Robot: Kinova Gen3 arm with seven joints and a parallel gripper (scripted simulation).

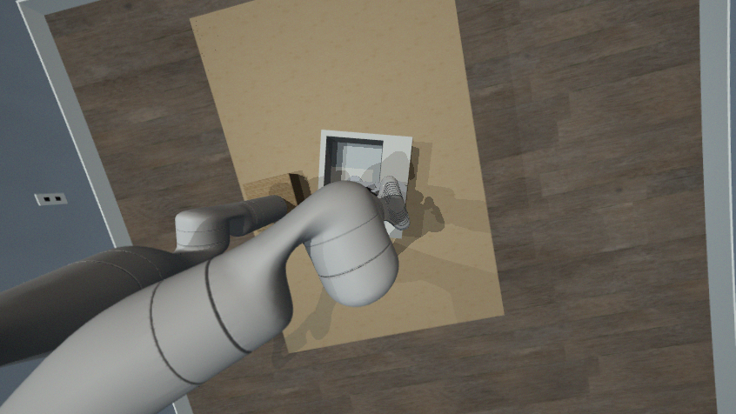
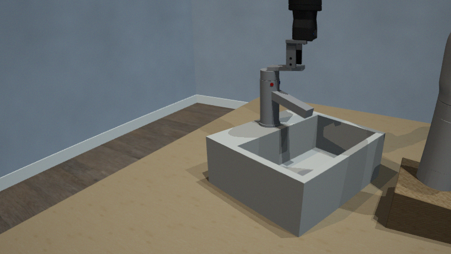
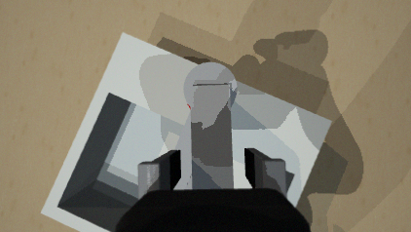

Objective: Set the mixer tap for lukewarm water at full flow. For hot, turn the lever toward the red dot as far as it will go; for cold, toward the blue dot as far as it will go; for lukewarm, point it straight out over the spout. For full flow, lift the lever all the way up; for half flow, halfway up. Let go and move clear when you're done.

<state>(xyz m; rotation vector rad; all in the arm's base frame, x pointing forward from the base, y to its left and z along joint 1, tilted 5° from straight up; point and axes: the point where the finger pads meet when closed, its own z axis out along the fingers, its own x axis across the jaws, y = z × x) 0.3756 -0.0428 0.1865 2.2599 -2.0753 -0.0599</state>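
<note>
A grey mixer tap (image 2: pixel 268 104) (image 3: pixel 209 80) stands on the back rim of a grey square basin (image 2: pixel 252 186) (image 3: pixel 122 63) (image 1: pixel 398 146). Its spout (image 2: pixel 293 103) reaches out over the bowl. A red dot (image 2: pixel 271 84) (image 3: pixel 188 105) marks one side of the tap body. The lever (image 2: pixel 283 67) (image 3: pixel 211 132) lies flat and low, turned off the spout line, away from the red dot. My gripper (image 2: pixel 295 63) (image 3: pixel 212 163) is open and comes straight down over the lever's outer end. Its fingers straddle the lever with gaps on both sides. In the top view the arm hides the tap.
The basin sits on a tan table (image 2: pixel 126 205) (image 1: pixel 334 76). The arm (image 1: pixel 205 288) (image 2: pixel 441 142) rises from a wooden base block (image 2: pixel 416 205) (image 1: pixel 264 188) right beside the basin. Dark wood floor and blue walls surround the table.
</note>
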